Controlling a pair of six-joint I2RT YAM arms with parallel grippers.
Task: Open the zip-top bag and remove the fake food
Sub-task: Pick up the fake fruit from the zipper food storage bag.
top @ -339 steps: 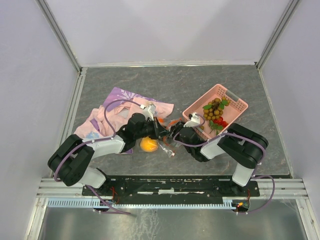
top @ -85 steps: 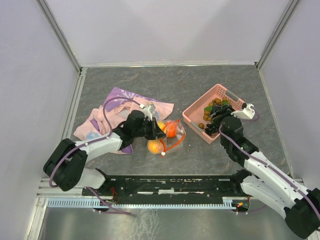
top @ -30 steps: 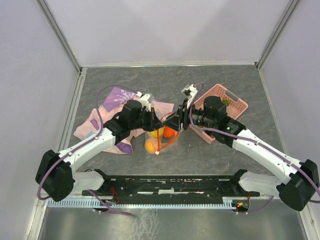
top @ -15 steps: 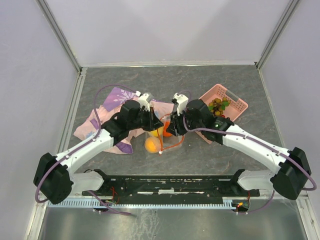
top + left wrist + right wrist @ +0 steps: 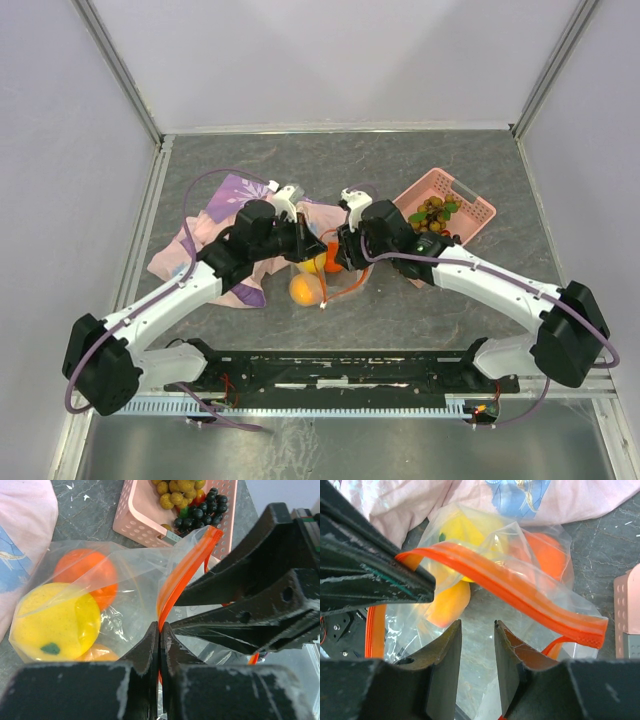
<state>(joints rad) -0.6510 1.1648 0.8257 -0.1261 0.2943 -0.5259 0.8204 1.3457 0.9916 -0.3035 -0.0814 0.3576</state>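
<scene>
The zip-top bag (image 5: 335,275) hangs above the table between my two grippers, its orange-red zip strip (image 5: 520,592) pulled partly apart. Inside it is fake food: a yellow fruit (image 5: 55,620), an orange (image 5: 87,575) and a peach-coloured piece (image 5: 447,605). My left gripper (image 5: 160,625) is shut on one side of the zip strip (image 5: 182,572). My right gripper (image 5: 477,622) stands open just below the other side of the strip, with nothing pinched between its fingers. From above, the left gripper (image 5: 316,248) and the right gripper (image 5: 340,252) nearly meet over the bag.
The pink perforated basket (image 5: 470,205) with grape bunches (image 5: 432,212) sits at the right, close behind the right arm. A pink-purple patterned cloth (image 5: 215,225) lies under and left of the left arm. Grey walls close in the table.
The right arm has swung left from beside the basket to the bag's mouth, and its jaws have narrowed. The left gripper has kept its hold on the strip.
</scene>
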